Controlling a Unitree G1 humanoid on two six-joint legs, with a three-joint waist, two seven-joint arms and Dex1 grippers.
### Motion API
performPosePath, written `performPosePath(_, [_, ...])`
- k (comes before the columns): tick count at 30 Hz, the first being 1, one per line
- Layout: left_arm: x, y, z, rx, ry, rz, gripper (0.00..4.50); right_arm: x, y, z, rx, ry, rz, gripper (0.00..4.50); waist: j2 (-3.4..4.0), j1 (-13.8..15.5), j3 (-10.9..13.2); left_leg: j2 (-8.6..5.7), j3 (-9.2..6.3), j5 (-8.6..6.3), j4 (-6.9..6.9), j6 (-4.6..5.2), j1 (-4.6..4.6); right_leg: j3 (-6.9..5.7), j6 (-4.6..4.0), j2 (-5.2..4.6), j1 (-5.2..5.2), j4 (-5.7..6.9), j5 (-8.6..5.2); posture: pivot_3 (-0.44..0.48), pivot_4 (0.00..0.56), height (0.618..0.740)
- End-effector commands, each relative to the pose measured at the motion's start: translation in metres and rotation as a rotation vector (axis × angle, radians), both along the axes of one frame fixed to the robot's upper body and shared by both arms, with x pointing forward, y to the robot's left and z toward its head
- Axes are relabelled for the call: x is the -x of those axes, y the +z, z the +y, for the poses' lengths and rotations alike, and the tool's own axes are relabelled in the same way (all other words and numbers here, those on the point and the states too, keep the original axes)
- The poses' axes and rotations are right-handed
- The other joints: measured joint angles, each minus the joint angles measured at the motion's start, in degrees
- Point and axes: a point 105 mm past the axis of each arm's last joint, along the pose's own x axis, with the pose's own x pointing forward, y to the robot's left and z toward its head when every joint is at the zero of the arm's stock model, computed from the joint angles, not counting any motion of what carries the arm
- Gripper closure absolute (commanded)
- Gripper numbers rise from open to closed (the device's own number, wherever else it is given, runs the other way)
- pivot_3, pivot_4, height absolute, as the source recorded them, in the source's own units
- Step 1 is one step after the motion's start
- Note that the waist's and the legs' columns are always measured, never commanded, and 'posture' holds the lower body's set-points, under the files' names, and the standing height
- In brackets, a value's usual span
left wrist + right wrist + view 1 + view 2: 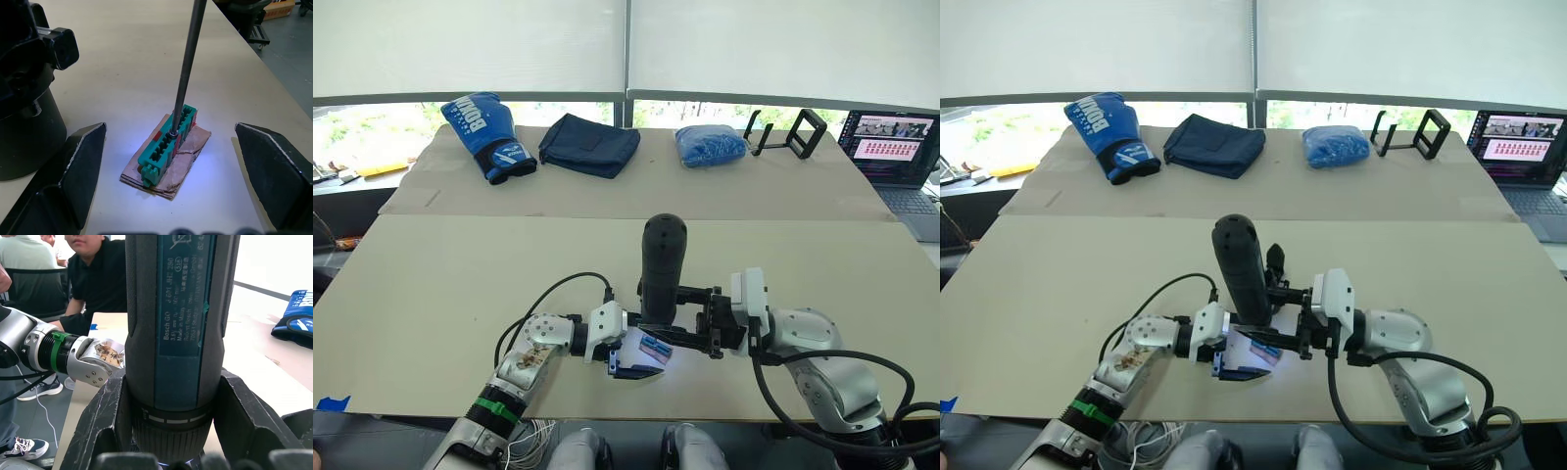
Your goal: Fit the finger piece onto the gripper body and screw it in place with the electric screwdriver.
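- Your right gripper (pixel 168 431) is clamping the screwdriver (pixel 663 264) upright, its bit (pixel 188 63) touching a green block (pixel 167 144).
- Your left gripper (pixel 171 161) is hanging spread wide around that block.
- The gripper body (pixel 27 93) is standing just beside it.

Silver metal forearms, white wrist blocks, black two-finger grippers: left gripper (pixel 628 360), right gripper (pixel 690 323). Black cables loop along both arms. Green band rings the left forearm; worn, scuffed patch on its silver joint housing.
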Motion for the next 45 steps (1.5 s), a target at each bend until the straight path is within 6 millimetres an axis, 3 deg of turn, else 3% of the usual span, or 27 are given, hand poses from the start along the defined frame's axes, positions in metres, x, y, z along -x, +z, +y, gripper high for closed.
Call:
performPosePath(1, [0.0082, -0.0177, -0.0016, -0.029, -0.010, 0.067, 0.06, 0.0035, 0.0155, -0.0018, -0.038, 0.002, -0.079, 2.59, 0.00, 0.0, 0.0, 0.00, 0.00, 0.00, 0.00, 0.00, 0.00, 0.00, 0.00, 0.00, 0.00, 0.00, 0.00, 0.000, 0.150, 0.740])
performPosePath(45, [0.0096, -0.0199, -0.0023, -0.027, -0.011, 0.067, 0.06, 0.0046, 0.0152, -0.0019, -0.038, 0.003, -0.084, 2.59, 0.03, 0.1, 0.0, -0.01, 0.00, -0.04, -0.01, 0.07, 0.02, -0.02, 0.01, -0.08, 0.03, -0.01, -0.01, 0.000, 0.150, 0.740])
